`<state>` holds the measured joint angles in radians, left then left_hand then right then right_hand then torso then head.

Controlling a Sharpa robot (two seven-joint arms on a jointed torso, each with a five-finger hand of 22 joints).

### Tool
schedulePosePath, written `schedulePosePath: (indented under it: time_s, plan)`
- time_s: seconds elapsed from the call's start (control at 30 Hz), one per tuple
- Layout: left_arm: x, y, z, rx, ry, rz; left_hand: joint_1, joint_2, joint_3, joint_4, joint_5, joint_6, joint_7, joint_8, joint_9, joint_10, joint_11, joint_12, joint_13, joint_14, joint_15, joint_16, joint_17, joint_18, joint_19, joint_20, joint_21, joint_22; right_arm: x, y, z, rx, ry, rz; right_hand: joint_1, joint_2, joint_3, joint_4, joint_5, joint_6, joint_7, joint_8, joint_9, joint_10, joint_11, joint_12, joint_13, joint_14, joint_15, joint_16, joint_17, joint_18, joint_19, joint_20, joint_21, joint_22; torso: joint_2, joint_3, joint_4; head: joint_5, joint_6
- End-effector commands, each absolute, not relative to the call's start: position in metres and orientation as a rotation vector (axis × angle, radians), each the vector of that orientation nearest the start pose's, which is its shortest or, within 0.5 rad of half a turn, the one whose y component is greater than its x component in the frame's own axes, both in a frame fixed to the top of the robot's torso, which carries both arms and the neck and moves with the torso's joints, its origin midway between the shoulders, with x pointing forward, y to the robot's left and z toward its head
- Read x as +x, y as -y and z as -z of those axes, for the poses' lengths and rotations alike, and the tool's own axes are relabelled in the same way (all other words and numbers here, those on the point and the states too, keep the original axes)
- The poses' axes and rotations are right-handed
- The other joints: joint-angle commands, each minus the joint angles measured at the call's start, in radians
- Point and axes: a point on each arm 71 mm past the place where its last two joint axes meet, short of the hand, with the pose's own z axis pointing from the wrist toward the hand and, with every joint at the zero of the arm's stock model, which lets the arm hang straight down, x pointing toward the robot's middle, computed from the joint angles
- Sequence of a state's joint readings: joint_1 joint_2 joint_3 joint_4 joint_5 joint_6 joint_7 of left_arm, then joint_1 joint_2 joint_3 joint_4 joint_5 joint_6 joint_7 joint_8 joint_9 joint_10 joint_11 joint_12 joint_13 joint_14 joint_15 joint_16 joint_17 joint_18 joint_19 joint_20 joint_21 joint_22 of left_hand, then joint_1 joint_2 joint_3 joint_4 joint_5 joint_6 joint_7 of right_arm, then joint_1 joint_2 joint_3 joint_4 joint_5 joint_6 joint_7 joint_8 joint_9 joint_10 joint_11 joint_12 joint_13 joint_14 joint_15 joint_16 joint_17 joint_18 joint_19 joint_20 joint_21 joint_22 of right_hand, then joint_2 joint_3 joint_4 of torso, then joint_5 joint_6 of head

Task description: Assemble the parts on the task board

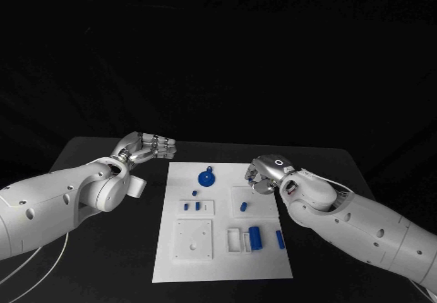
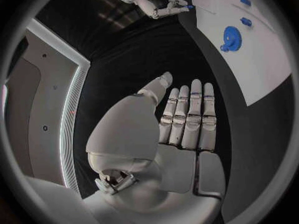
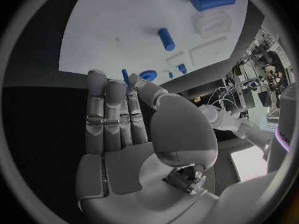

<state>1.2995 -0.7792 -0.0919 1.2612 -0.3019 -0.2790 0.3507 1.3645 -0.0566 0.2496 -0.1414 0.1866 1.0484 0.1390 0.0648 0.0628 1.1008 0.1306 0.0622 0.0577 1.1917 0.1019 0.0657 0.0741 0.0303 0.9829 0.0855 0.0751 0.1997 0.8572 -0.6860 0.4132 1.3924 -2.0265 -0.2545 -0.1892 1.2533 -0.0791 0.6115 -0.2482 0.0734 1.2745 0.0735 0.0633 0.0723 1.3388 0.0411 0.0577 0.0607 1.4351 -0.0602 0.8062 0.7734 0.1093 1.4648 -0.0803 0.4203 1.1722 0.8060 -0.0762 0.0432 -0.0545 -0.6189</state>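
Black table (image 1: 109, 252); white task board (image 1: 223, 265) between hands, blue gear (image 1: 206, 178) near far edge.

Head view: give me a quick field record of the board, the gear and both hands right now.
task board: white plate mid-table, lengthwise away from the robot
blue gear: lying flat near the board's far end
left hand: off the board, beyond its far left corner, holding nothing
right hand: over the board's far right corner, a small blue part at its fingertips; grip unclear
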Motion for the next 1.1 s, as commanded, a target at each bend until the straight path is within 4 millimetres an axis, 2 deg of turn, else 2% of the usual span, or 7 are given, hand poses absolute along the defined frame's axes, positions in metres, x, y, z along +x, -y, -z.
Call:
schedulePosePath:
  time_s: [0.03, 0.13, 0.53, 0.67, 0.8, 0.97, 1.1]
  plan:
    - [0.544, -0.252, 0.154, -0.763, -1.438, 1.301, -0.004, 0.002, 0.002, -0.001, 0.005, 0.002, 0.001, -0.001, 0.001, 0.004, 0.000, -0.001, 0.000, 0.005, 0.001, -0.001, 0.001, -0.013, 0.004, 0.000, 0.003, -0.001, 0.498, 0.178, 0.195, -0.228, -1.470, -0.478, 0.005, -0.004, 0.007, 0.002, -0.001, 0.007, 0.002, 0.001, 0.000, 0.024, -0.020, 0.002, 0.002, 0.004, -0.005, -0.004, 0.002, 0.020, 0.041, -0.007, 0.004, 0.001, 0.000, -0.0005, 0.0004, 0.021, 0.001]
    - [0.544, -0.251, 0.154, -0.762, -1.436, 1.301, -0.003, 0.002, 0.002, -0.002, 0.005, 0.001, 0.001, -0.001, 0.001, 0.004, 0.000, -0.001, 0.000, 0.005, 0.001, -0.001, 0.001, -0.013, 0.004, 0.000, 0.003, -0.002, 0.494, 0.169, 0.190, -0.218, -1.467, -0.530, 0.005, -0.004, 0.006, 0.004, 0.004, 0.006, 0.002, 0.001, 0.000, 0.023, -0.020, 0.002, 0.002, 0.003, -0.005, -0.005, 0.002, 0.020, 0.040, -0.007, 0.004, 0.000, 0.000, -0.0012, 0.0003, 0.038, 0.001]
    - [0.543, -0.242, 0.152, -0.759, -1.417, 1.303, -0.001, 0.000, 0.002, -0.004, 0.007, 0.001, 0.001, -0.001, 0.001, 0.000, 0.002, -0.002, 0.000, -0.001, 0.003, -0.002, 0.000, -0.012, 0.005, 0.001, 0.004, -0.008, 0.468, 0.121, 0.192, -0.302, -1.459, -0.670, 0.005, -0.001, 0.001, 0.005, 0.013, 0.002, 0.004, 0.001, -0.001, 0.019, -0.018, 0.002, 0.002, 0.002, -0.004, -0.015, 0.002, 0.019, 0.038, -0.006, -0.010, -0.005, -0.001, -0.0043, 0.0032, 0.078, -0.003]
    - [0.543, -0.238, 0.151, -0.760, -1.413, 1.305, -0.001, 0.000, 0.002, -0.004, 0.007, 0.001, 0.001, -0.001, 0.001, 0.000, 0.002, -0.002, 0.000, -0.001, 0.003, -0.002, 0.000, -0.012, 0.005, 0.001, 0.004, -0.008, 0.459, 0.106, 0.204, -0.336, -1.478, -0.700, 0.004, 0.000, 0.000, 0.005, 0.015, 0.001, 0.004, 0.001, -0.001, 0.018, -0.018, 0.002, 0.002, 0.002, -0.004, -0.016, 0.002, 0.018, 0.038, -0.006, -0.010, -0.005, -0.001, -0.0038, 0.0024, 0.102, -0.004]
    - [0.544, -0.234, 0.151, -0.765, -1.408, 1.307, -0.001, 0.000, 0.001, -0.002, 0.006, 0.001, 0.001, -0.001, 0.001, 0.002, 0.001, -0.002, 0.000, -0.002, 0.004, -0.001, 0.000, -0.010, 0.006, 0.002, 0.005, -0.011, 0.449, 0.090, 0.217, -0.381, -1.491, -0.722, 0.004, 0.002, -0.001, 0.003, 0.017, 0.001, 0.004, 0.001, 0.000, 0.016, -0.018, 0.002, 0.001, 0.003, -0.004, -0.017, 0.003, 0.020, 0.039, -0.006, -0.013, -0.006, 0.000, -0.0019, 0.0043, 0.141, -0.008]
    - [0.546, -0.228, 0.151, -0.767, -1.407, 1.313, -0.001, 0.000, 0.001, -0.002, 0.006, 0.001, 0.001, -0.001, 0.001, 0.002, 0.001, -0.002, 0.000, -0.002, 0.004, -0.001, 0.000, -0.010, 0.006, 0.002, 0.005, -0.011, 0.439, 0.077, 0.232, -0.429, -1.514, -0.734, 0.003, 0.003, -0.002, 0.001, 0.019, 0.000, 0.004, 0.001, 0.000, 0.016, -0.018, 0.002, 0.001, 0.003, -0.004, -0.018, 0.004, 0.021, 0.040, -0.006, -0.015, -0.007, 0.000, -0.0026, 0.0063, 0.175, -0.010]
    - [0.546, -0.225, 0.151, -0.767, -1.406, 1.316, -0.002, 0.002, 0.001, 0.000, 0.007, 0.001, 0.001, -0.001, 0.001, 0.000, 0.002, -0.001, 0.000, -0.005, 0.004, -0.001, 0.000, -0.009, 0.007, 0.003, 0.006, -0.013, 0.433, 0.070, 0.242, -0.461, -1.530, -0.730, 0.002, 0.005, -0.002, 0.000, 0.020, 0.000, 0.004, 0.001, 0.000, 0.016, -0.017, 0.002, 0.001, 0.004, -0.004, -0.019, 0.005, 0.021, 0.040, -0.005, -0.015, -0.007, 0.000, -0.0027, 0.0042, 0.192, -0.016]
